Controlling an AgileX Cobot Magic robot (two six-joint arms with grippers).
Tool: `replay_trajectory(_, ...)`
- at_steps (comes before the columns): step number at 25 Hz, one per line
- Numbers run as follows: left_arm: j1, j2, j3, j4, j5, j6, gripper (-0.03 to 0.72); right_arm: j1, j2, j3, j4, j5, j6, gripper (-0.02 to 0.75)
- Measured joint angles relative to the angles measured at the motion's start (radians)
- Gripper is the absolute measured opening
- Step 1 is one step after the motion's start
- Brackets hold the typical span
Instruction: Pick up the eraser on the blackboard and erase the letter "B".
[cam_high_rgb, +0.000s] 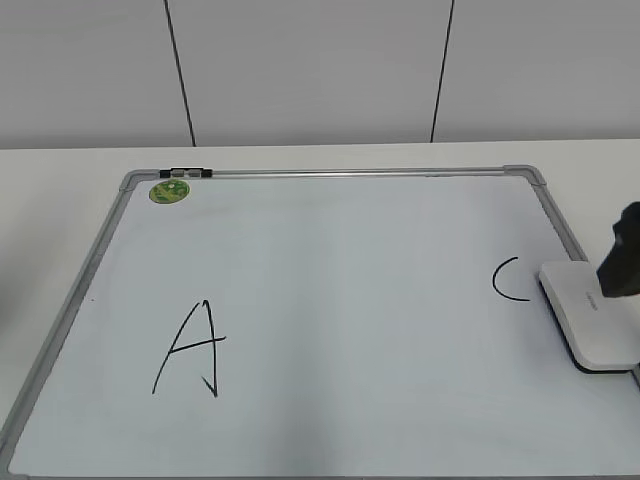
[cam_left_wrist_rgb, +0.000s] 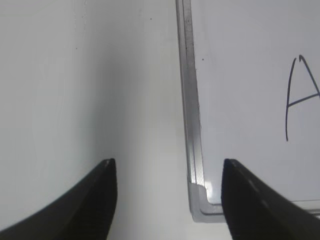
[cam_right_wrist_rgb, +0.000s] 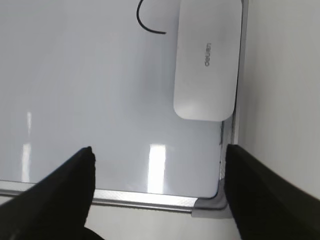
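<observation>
The blackboard (cam_high_rgb: 350, 260) is a white board with a grey frame, lying flat on the table. The white eraser (cam_high_rgb: 590, 315) lies on its right edge, beside the black "C" (cam_high_rgb: 508, 280). The black "A" (cam_high_rgb: 190, 350) is at the left. No letter "B" shows in any view. My right gripper (cam_right_wrist_rgb: 159, 150) is open and empty above the board's near right corner, with the eraser (cam_right_wrist_rgb: 206, 60) ahead of it. It is a dark shape at the right edge of the exterior view (cam_high_rgb: 622, 260). My left gripper (cam_left_wrist_rgb: 168, 162) is open and empty over the board's near left corner (cam_left_wrist_rgb: 200, 200).
A round green sticker (cam_high_rgb: 169, 191) and a small black clip (cam_high_rgb: 185, 173) sit at the board's far left corner. The white table (cam_high_rgb: 60, 170) surrounds the board. A grey panelled wall (cam_high_rgb: 300, 70) stands behind. The "A" also shows in the left wrist view (cam_left_wrist_rgb: 300, 95).
</observation>
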Motion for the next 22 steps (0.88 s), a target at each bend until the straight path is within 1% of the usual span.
replay_trajectory(6, 0.0, -0.237, 0.178, 0.021, -0.002, -0.001, 0.49, 0.0, -0.174, 0.129, 0.003, 0.03, 0.0, 0.594)
replay_trajectory(13, 0.0, -0.507, 0.343, 0.03, 0.027, -0.001, 0.489, 0.0, -0.442, 0.287, 0.003, 0.072, 0.0, 0.593)
replay_trajectory(17, 0.0, -0.594, 0.365, 0.038, 0.05, -0.001, 0.489, 0.0, -0.585, 0.356, 0.003, 0.118, 0.0, 0.593)
replay_trajectory(22, -0.002, -0.61, 0.367, 0.041, 0.107, -0.001, 0.489, 0.0, -0.731, 0.368, 0.003, 0.18, -0.064, 0.593)
